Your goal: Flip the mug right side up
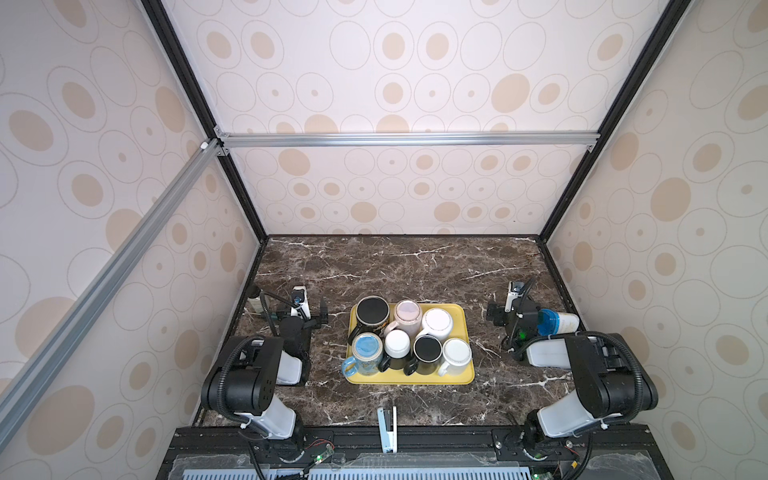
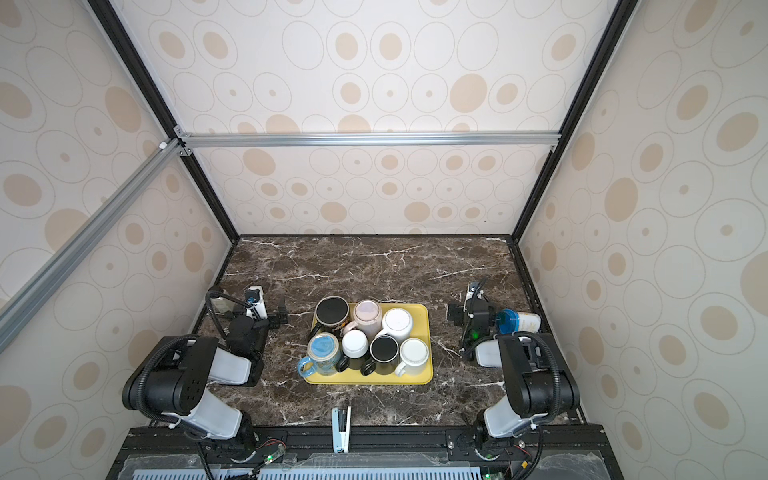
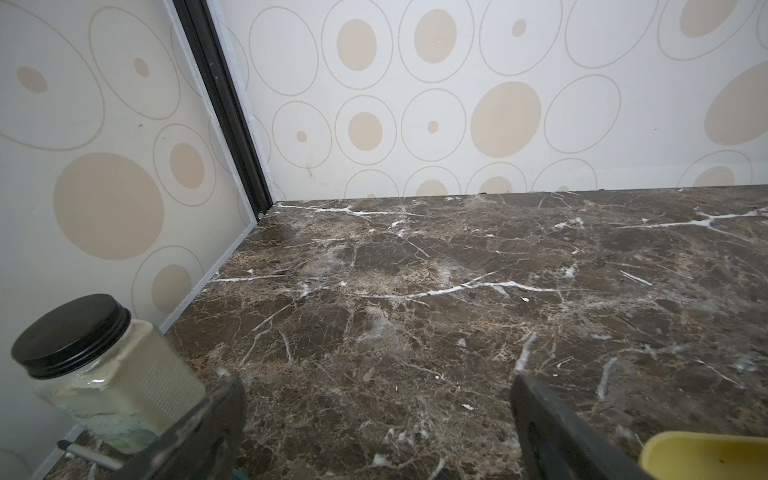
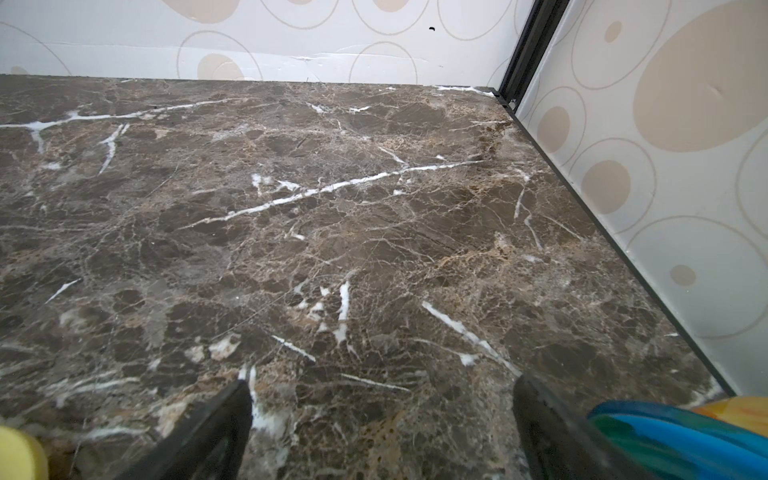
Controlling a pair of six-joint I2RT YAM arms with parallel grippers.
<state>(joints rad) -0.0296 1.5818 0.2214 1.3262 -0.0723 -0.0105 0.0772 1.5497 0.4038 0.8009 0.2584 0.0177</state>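
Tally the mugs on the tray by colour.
black mugs: 2
black mug with white bottom: 1
white mugs: 2
pink mug: 1
blue mug: 1
Total: 7

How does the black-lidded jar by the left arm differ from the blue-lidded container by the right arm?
The jar stands upright; the container lies on its side. The jar is black-lidded, the container blue-lidded. The jar's body is clear, the container's white. Both sit on the marble table outside the yellow tray, near the side walls.
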